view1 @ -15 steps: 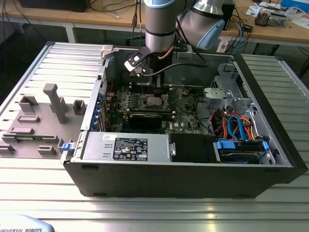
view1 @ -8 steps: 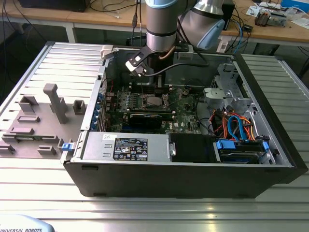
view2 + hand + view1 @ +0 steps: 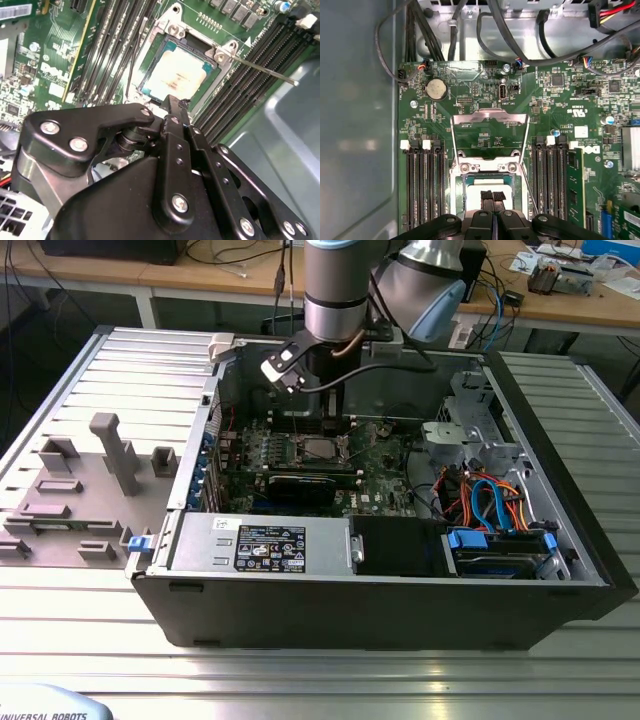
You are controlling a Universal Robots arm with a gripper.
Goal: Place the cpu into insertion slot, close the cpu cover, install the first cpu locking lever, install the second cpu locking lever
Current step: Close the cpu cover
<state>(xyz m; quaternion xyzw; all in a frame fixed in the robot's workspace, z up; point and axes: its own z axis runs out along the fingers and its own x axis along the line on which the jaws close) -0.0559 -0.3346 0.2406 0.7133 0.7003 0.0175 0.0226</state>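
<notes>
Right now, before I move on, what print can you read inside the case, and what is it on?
Little that I can quote with confidence.
Black label on the power supply: white print, too small to read.
Motherboard silkscreen: DELL; the finer print is too small to read.
cpu top: faint marking, unreadable.

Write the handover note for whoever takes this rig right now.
Tool: shut, nothing in it, poised over the socket.
Small square silver-grey cpu: lying in the dark square insertion slot with the silver rim.
Thin silver-frame cpu cover: open, swung back.
Done: cpu placed.
Left: closing the cover and both locking levers; one thin metal lever rod stands free.
</notes>
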